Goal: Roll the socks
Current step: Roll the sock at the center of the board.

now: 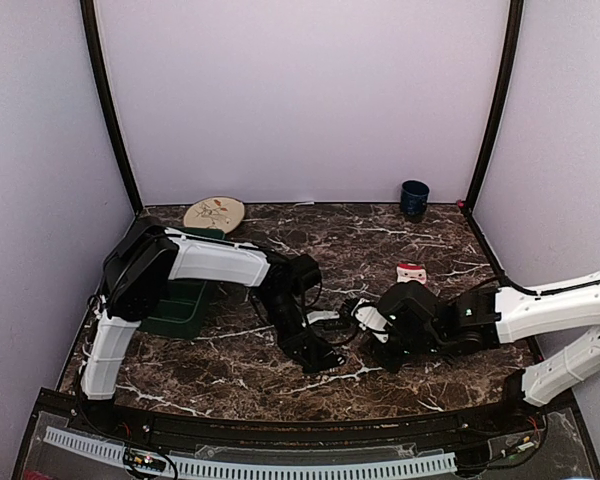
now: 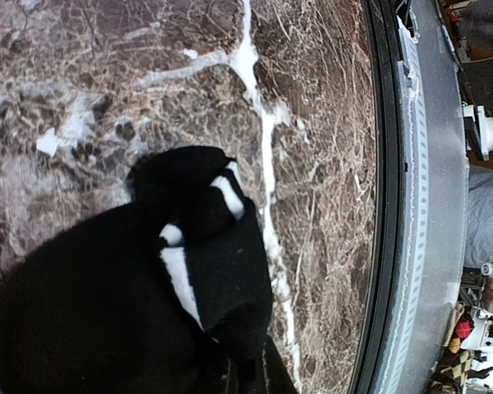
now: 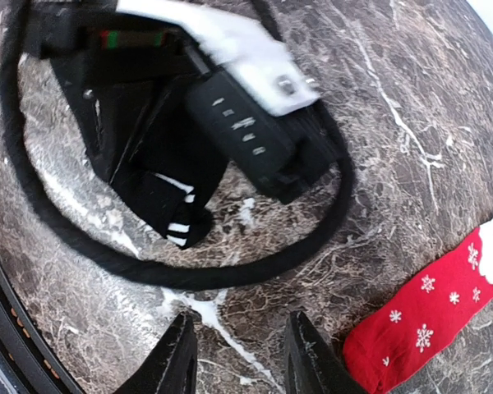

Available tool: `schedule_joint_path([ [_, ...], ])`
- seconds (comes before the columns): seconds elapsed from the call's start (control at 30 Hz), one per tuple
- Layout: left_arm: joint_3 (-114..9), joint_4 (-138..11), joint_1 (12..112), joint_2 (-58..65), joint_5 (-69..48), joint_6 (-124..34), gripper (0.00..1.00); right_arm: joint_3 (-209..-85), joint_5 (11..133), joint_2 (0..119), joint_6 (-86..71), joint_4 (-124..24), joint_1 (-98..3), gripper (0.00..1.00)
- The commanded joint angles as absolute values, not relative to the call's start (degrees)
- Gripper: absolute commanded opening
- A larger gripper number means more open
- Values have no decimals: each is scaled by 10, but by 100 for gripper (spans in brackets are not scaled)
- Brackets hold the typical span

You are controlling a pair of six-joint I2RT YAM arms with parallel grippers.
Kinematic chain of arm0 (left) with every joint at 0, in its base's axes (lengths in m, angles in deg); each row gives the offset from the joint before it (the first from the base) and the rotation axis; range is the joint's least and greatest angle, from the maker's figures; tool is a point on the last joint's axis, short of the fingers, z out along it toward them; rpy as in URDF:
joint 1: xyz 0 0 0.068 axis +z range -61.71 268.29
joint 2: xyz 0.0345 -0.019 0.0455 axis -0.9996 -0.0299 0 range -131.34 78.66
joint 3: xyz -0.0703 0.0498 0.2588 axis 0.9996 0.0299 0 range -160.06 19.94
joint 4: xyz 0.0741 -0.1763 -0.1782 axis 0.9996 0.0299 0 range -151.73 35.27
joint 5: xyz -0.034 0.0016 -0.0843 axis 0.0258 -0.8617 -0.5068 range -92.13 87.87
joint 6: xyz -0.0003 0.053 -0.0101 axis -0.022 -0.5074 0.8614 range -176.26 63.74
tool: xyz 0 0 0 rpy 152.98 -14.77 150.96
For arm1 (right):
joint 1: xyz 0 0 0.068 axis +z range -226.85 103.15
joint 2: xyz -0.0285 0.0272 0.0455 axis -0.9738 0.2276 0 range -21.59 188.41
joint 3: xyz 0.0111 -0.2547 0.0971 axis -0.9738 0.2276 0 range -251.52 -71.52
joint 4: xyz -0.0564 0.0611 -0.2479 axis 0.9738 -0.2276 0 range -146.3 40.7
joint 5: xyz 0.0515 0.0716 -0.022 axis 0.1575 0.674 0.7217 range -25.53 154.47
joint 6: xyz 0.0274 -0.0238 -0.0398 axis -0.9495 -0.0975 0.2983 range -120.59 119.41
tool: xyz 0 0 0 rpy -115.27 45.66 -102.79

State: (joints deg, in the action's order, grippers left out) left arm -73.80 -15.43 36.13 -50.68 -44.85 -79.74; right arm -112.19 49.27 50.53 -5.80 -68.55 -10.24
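Observation:
The black sock (image 2: pixel 222 271) with a white-striped cuff lies bunched on the marble table. My left gripper (image 2: pixel 240 373) is shut on its edge, low to the table near the front; it also shows in the top view (image 1: pixel 318 357). The sock's striped cuff shows under the left gripper in the right wrist view (image 3: pixel 168 209). The red sock (image 3: pixel 431 316) with white snowflakes lies flat to the right of my right gripper (image 3: pixel 240 361), which is open and empty well above the table. In the top view only the red sock's white-trimmed top (image 1: pixel 410 270) shows, behind my right gripper (image 1: pixel 378 335).
A green bin (image 1: pixel 180 308) sits at the left under the left arm. A round wooden plate (image 1: pixel 214 213) and a dark blue cup (image 1: pixel 414 198) stand at the back wall. A black cable (image 3: pixel 230 267) loops over the table between the grippers. The table's front rail (image 2: pixel 394 205) is close.

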Motion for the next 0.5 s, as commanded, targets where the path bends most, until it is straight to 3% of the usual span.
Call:
schedule_joint_path([
  [0.0,-737,-117,375,-526,-459,-796,6,-1143,463,534,-34,-670,-67,37],
  [0.47,-736,-109,397,-538,-504,-799,6,-1209,457,665,76,-634,-23,48],
])
